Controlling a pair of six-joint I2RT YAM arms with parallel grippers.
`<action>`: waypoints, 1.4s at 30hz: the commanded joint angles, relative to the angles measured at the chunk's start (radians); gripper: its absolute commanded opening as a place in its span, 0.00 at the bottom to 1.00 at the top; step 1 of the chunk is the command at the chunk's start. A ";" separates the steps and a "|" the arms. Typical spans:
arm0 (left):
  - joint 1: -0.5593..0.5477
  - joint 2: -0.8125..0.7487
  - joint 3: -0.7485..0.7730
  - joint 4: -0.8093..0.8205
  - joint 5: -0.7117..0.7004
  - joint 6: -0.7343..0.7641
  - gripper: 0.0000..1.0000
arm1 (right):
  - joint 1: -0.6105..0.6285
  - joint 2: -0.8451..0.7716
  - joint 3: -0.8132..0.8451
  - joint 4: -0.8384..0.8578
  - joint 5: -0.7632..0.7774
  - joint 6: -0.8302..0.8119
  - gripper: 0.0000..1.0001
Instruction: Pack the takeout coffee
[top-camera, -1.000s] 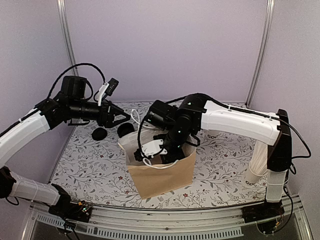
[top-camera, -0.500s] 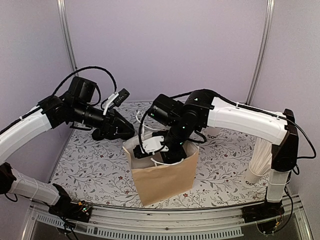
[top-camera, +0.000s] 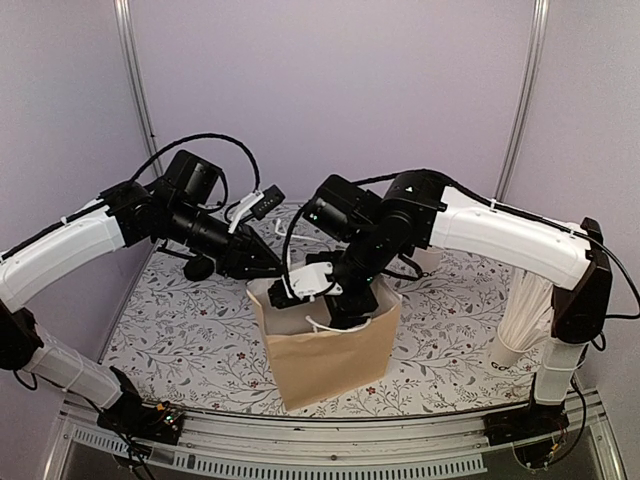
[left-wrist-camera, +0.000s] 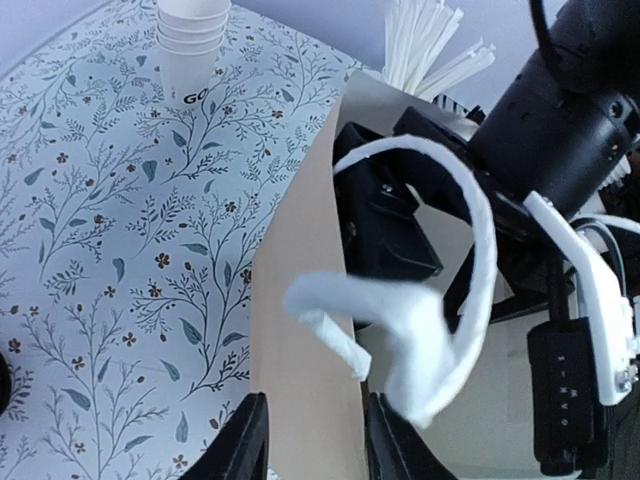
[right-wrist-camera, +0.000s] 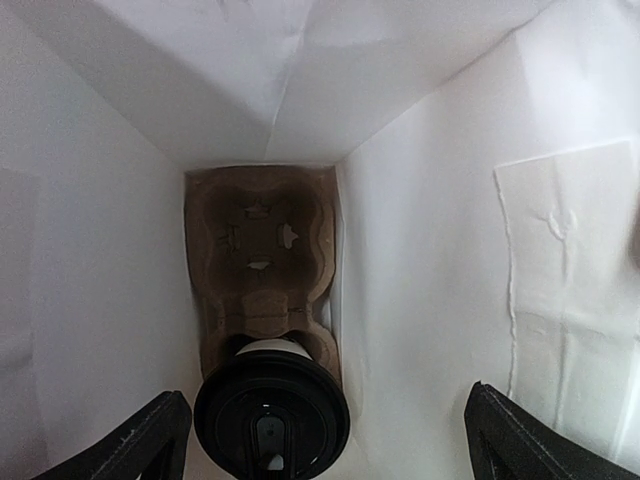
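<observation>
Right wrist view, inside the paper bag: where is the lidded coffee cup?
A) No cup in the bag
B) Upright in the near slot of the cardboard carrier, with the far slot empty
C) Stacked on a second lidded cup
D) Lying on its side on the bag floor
B: the black-lidded cup stands upright at the near end of the cardboard carrier, and the carrier's far slot is bare.

Soft even light, pics sharp, faint shadows

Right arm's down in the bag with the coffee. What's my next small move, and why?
Probably lift the right gripper straight up out of the paper bag: its fingers stand open, and the lidded coffee cup already sits in the cardboard carrier on the bag's floor.
</observation>
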 joint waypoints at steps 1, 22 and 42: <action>-0.025 0.035 0.034 -0.019 -0.002 0.013 0.29 | 0.002 -0.055 0.038 0.027 0.003 -0.032 0.99; -0.027 0.070 0.130 -0.057 -0.163 0.070 0.00 | 0.003 -0.177 0.145 0.155 0.155 -0.119 0.98; -0.005 0.044 0.190 -0.069 -0.498 0.152 0.00 | -0.279 -0.280 0.114 0.223 0.206 -0.095 0.98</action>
